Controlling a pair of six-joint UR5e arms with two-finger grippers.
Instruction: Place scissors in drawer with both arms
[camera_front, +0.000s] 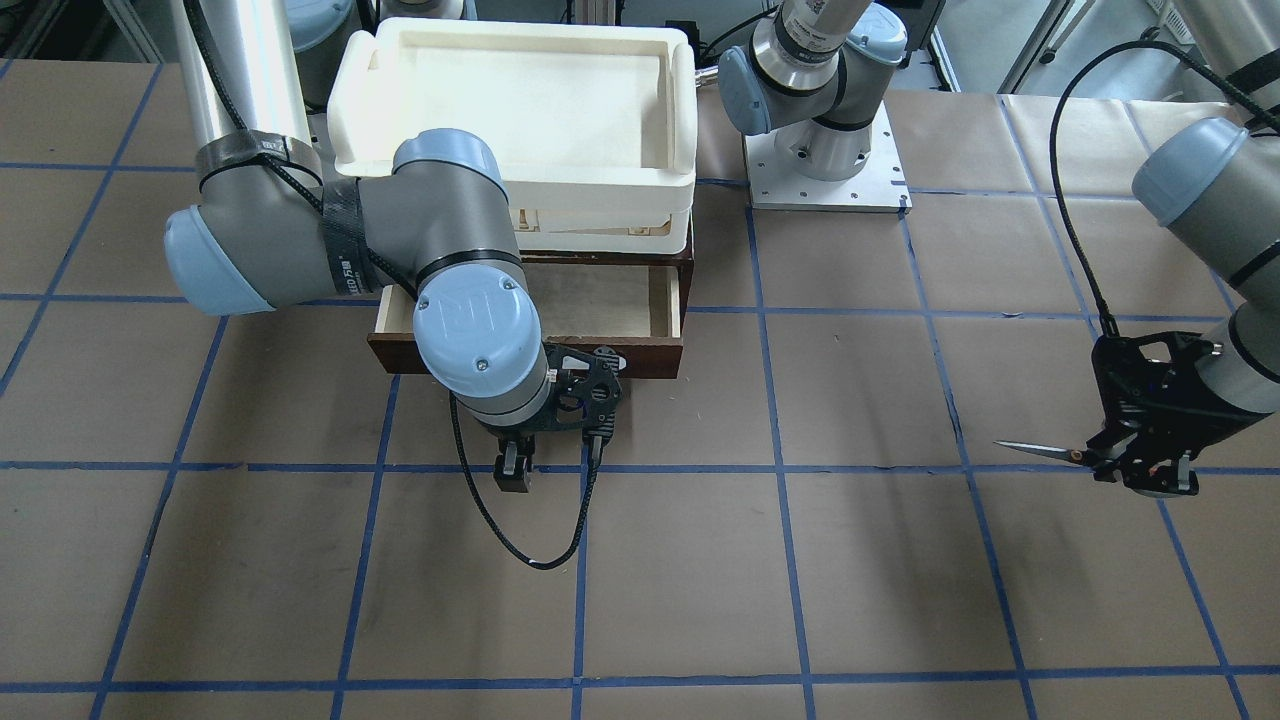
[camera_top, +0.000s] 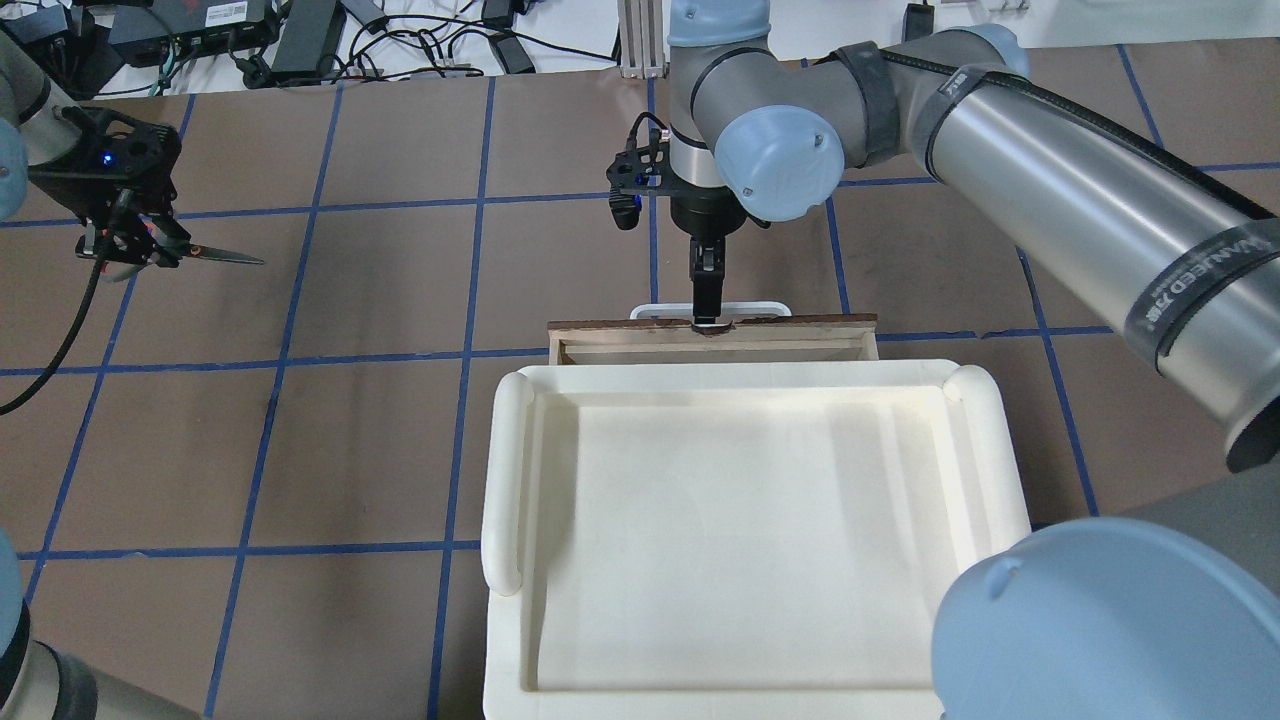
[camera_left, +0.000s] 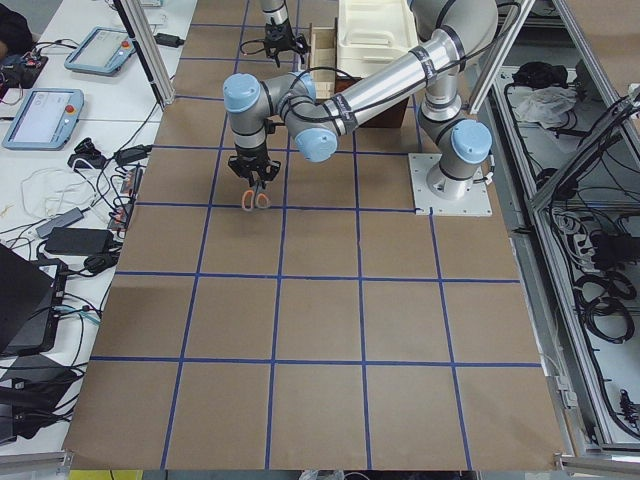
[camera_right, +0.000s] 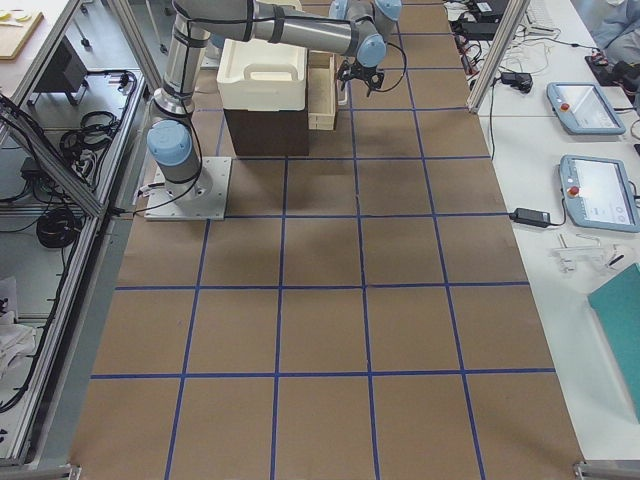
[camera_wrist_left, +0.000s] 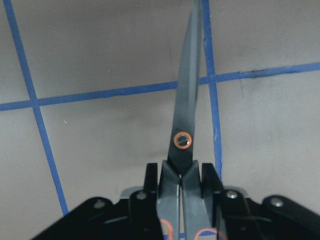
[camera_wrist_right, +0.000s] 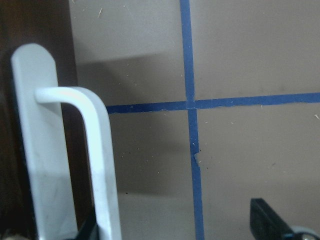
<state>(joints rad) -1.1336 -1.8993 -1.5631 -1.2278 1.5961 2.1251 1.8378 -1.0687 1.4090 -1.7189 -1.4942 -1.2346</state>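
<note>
My left gripper (camera_front: 1112, 463) is clamped on the scissors (camera_front: 1040, 450), gripping just behind the orange-ringed pivot. The 2 blades lie closed together and point out past the fingertips, toward the middle of the table (camera_front: 900, 600). That arm sits well apart from the drawer (camera_front: 650, 355).

My right gripper (camera_top: 706, 305) points down at the drawer front with its jaws spread. In its wrist view, the white bar handle (camera_wrist_right: 100, 150) stands between the 2 fingers, and 1 fingertip (camera_wrist_right: 270, 222) is clearly off it.

The drawer is pulled out, showing its pale interior, under the cream tray (camera_front: 685, 90).
</note>
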